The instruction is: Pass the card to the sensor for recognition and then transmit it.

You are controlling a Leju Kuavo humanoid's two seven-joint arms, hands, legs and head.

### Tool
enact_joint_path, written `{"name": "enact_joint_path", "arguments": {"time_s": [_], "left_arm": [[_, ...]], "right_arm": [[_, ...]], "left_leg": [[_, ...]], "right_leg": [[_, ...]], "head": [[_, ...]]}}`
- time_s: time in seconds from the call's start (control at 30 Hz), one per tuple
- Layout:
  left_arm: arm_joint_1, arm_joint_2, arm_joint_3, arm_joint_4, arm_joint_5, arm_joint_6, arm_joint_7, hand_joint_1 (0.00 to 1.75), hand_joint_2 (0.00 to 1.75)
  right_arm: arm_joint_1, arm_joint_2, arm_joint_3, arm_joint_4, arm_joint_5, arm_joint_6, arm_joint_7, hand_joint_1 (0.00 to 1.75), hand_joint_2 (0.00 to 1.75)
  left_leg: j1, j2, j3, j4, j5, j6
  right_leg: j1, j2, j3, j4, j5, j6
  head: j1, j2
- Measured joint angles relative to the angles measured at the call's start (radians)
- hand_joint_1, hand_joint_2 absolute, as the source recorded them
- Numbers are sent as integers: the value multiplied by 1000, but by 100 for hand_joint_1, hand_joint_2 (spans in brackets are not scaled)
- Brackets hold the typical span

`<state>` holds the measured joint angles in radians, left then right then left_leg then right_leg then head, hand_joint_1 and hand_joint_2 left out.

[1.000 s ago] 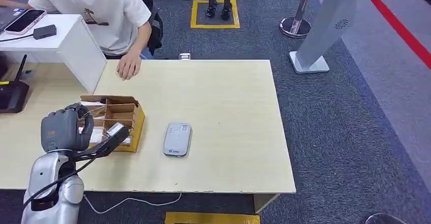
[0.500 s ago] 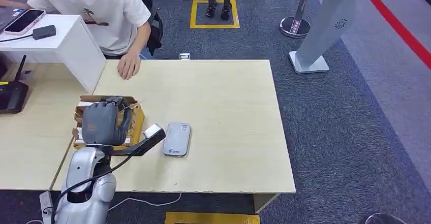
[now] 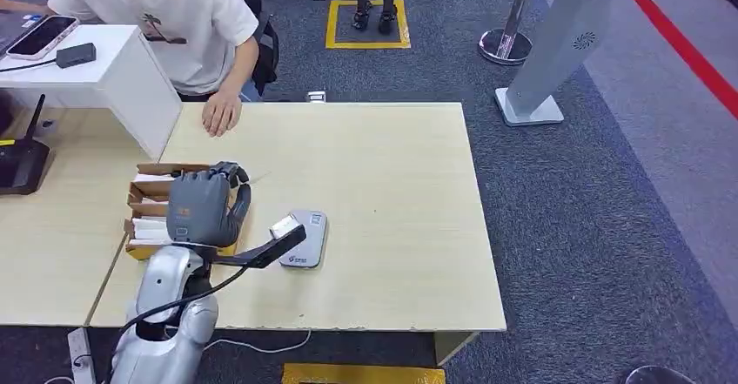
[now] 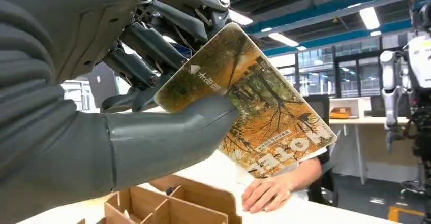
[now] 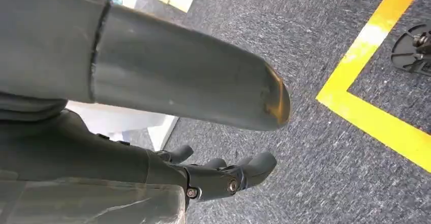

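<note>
While the left hand (image 3: pixel 202 210) hangs over the cardboard box (image 3: pixel 148 194), it pinches the card (image 4: pixel 254 112) between thumb and fingers, as the left wrist view shows (autumn-tree print, some lettering). From the head view the card itself is hard to make out; the hand sits just left of the grey sensor (image 3: pixel 304 238), with a dark bracket off the wrist reaching over the sensor's near-left edge. The sensor lies flat on the table (image 3: pixel 392 184), just right of the box. The box has dividers with pale items in its compartments. A person (image 3: pixel 174 18) in a white shirt sits at the far side, one hand (image 3: pixel 220 112) flat on the table, well apart from the robot's hand. Further left are a white stand (image 3: pixel 122 75) with a phone (image 3: pixel 42 36) on top, and a black router (image 3: pixel 22 162) on the neighbouring desk. The right hand (image 5: pixel 223 176) hangs over grey carpet near a yellow floor line (image 5: pixel 376 117), fingers loosely curled with nothing in them. A grey pillar (image 3: pixel 561 36) and a metal post base (image 3: pixel 507 46) stand on the carpet beyond the table, with a red stripe (image 3: pixel 679 44) further right.
</note>
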<state>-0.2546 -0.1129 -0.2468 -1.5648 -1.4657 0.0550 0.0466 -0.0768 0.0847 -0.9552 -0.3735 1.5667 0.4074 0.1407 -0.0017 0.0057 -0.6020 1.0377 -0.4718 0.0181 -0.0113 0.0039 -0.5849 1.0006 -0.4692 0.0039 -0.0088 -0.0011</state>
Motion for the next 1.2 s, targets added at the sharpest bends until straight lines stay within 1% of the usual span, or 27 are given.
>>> {"name": "enact_joint_path", "arguments": {"time_s": [0.13,0.23,0.27,0.5,0.97,1.1,1.2], "left_arm": [[0,8,-5,37,-69,16,30,175,175],[2,21,-8,77,-98,30,70,175,175],[2,27,-11,88,-100,34,80,175,175],[3,46,-14,137,-102,41,90,175,175],[3,57,-15,160,-102,38,100,175,175],[3,69,-32,174,-102,48,153,175,175],[4,83,-45,196,-102,59,175,175,175]], "right_arm": [[0,0,3,2,0,0,-13,0,0],[0,0,3,3,0,0,-14,0,0],[0,0,3,4,0,0,-14,0,0],[0,0,3,5,0,0,-14,0,0],[0,0,3,5,0,0,-15,0,0],[0,0,5,5,0,0,-16,0,0],[0,0,10,5,0,0,-16,0,0]], "left_leg": [[0,0,0,0,0,0],[0,0,0,0,0,0],[0,0,0,0,0,0],[0,0,0,0,0,0],[0,0,0,0,0,0],[0,0,0,0,0,0],[0,0,0,0,0,0]], "right_leg": [[0,0,0,0,0,0],[0,0,0,0,0,0],[0,0,0,0,0,0],[0,0,0,0,0,0],[0,0,0,0,0,0],[0,0,0,0,0,0],[0,0,0,0,0,0]], "head": [[0,0],[0,0],[0,0],[0,0],[0,0],[0,0],[0,0]]}}
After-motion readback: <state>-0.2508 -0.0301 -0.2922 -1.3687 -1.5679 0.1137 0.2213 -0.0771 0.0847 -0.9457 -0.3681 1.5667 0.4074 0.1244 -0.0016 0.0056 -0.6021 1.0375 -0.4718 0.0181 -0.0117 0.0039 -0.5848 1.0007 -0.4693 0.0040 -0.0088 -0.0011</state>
